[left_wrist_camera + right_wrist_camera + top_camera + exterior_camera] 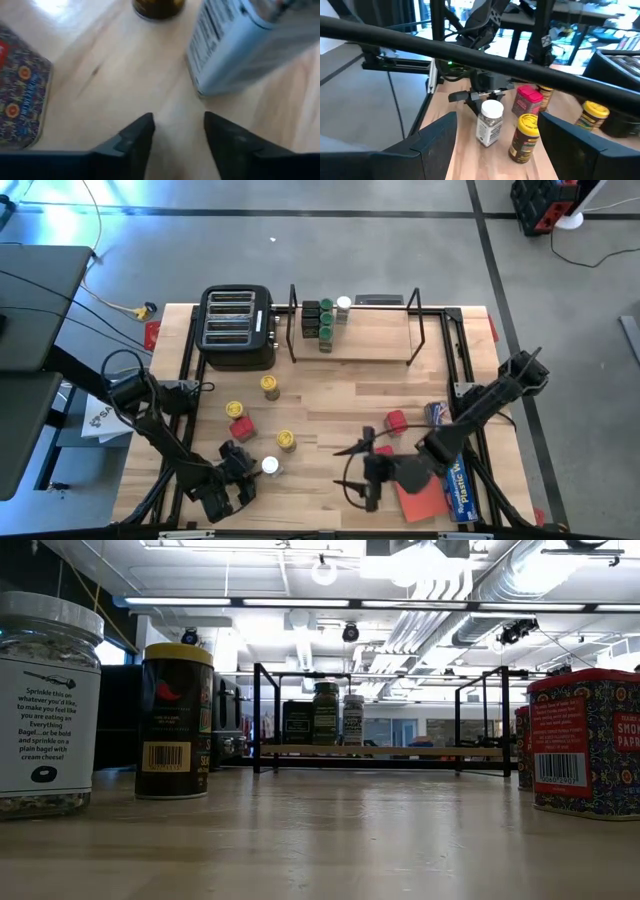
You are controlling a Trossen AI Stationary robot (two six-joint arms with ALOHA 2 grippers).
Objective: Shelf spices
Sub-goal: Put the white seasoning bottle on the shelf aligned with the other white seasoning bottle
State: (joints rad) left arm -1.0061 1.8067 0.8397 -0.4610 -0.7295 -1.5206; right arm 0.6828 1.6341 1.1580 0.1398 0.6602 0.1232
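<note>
Several spice jars stand at the left end of the shelf (355, 330). On the table are yellow-lidded jars (270, 386) (234, 410) (285, 440), red tins (241, 428) (396, 421), a patterned tin (435, 412) and a white-lidded jar (269, 466). My left gripper (250, 466) is open near the table's near edge, just left of the white-lidded jar (240, 45), which stands beyond its fingertips (145, 132) and off to one side. My right gripper (353, 470) is part open, high over the near middle, facing left toward that jar (490, 122) and a yellow-lidded one (525, 137).
A black toaster (237, 327) stands left of the shelf. A flat red pad (420, 500) and a long blue plastic-wrap box (455, 480) lie under the right arm near the near right corner. Bare wood shows between the shelf and the loose jars.
</note>
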